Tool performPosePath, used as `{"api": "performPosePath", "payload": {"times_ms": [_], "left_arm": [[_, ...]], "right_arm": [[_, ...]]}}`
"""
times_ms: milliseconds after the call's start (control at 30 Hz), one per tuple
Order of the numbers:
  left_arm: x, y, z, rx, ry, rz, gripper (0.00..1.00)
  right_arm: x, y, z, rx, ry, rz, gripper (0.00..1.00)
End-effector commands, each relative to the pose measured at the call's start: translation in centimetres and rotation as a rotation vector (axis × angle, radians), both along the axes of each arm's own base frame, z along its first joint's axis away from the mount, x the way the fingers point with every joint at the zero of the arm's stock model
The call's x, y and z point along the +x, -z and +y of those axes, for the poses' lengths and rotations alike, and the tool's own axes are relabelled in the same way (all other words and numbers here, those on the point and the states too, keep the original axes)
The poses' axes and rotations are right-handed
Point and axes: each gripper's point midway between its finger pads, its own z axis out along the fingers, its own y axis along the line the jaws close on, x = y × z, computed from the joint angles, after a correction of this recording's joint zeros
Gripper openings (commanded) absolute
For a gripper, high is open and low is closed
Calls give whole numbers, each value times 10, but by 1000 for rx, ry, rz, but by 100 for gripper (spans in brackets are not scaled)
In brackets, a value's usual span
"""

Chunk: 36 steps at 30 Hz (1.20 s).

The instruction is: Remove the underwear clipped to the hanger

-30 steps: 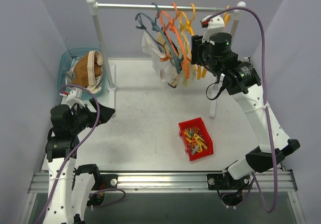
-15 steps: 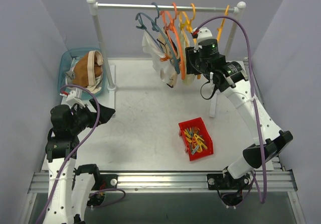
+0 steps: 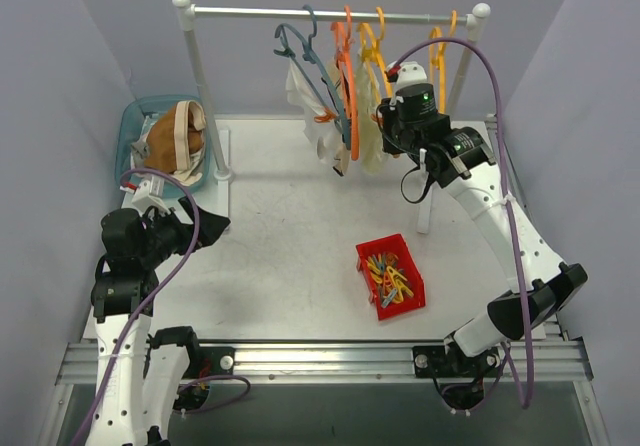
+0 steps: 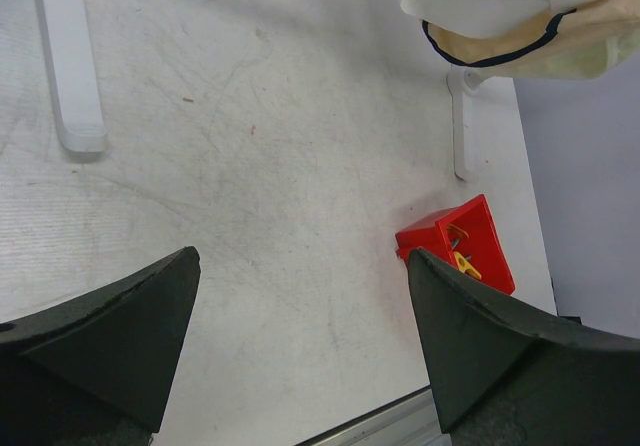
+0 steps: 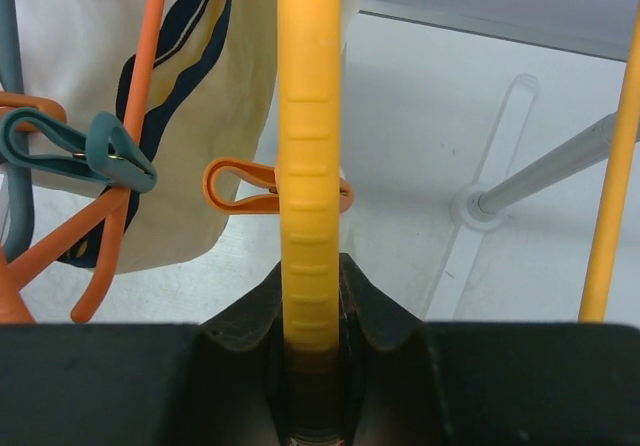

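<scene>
Pale underwear (image 3: pixel 308 116) hangs clipped to coloured hangers on the white rail (image 3: pixel 250 11). In the right wrist view my right gripper (image 5: pixel 310 306) is shut on the ribbed bar of a yellow hanger (image 5: pixel 308 146). Behind that bar an orange clothespin (image 5: pixel 235 188) holds plain pale-yellow underwear. A teal clothespin (image 5: pixel 110 156) grips cream underwear with navy trim further left. From above, the right gripper (image 3: pixel 385 126) sits against the hangers' right side. My left gripper (image 4: pixel 300 266) hangs open over bare table at the near left (image 3: pixel 205 221), close to the rack's left foot.
A blue basket (image 3: pixel 135 126) at the far left holds brown and cream underwear (image 3: pixel 175 138). A red bin (image 3: pixel 390 276) of clothespins stands mid-table. The rack's white posts and feet (image 4: pixel 70 76) stand at back left and right. Purple cables loop off both arms.
My right gripper has moved down and shut on the yellow hanger. The hangers have bunched slightly leftward. The left arm has not moved.
</scene>
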Motion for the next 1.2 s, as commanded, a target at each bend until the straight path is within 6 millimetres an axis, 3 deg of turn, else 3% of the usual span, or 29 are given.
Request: {"api": "performPosePath", "payload": {"times_ms": [0, 333, 467, 700, 867, 1000, 1100, 1133, 1167], "left_arm": [[2, -13, -2, 21, 22, -64, 94], [4, -17, -2, 19, 23, -65, 94], [5, -18, -2, 20, 25, -64, 94], [6, -19, -3, 18, 34, -64, 94], [11, -25, -5, 23, 46, -75, 94], [15, -28, -6, 34, 55, -72, 94], [17, -33, -8, 30, 63, -84, 94], [17, -33, -8, 30, 63, -84, 94], [17, -34, -10, 26, 74, -85, 94]], "right_arm": [[-1, -26, -12, 28, 38, -71, 0], [-16, -83, -7, 129, -45, -238, 0], [-16, -90, -6, 139, -47, -262, 0], [-23, -72, -6, 144, -54, -220, 0], [-42, -57, -10, 156, -83, -213, 0], [-66, -58, -18, 189, -92, -235, 0], [-88, -35, -21, 208, -101, -198, 0], [-96, -40, -22, 222, -103, -208, 0], [-104, -20, -23, 214, -99, -164, 0]]}}
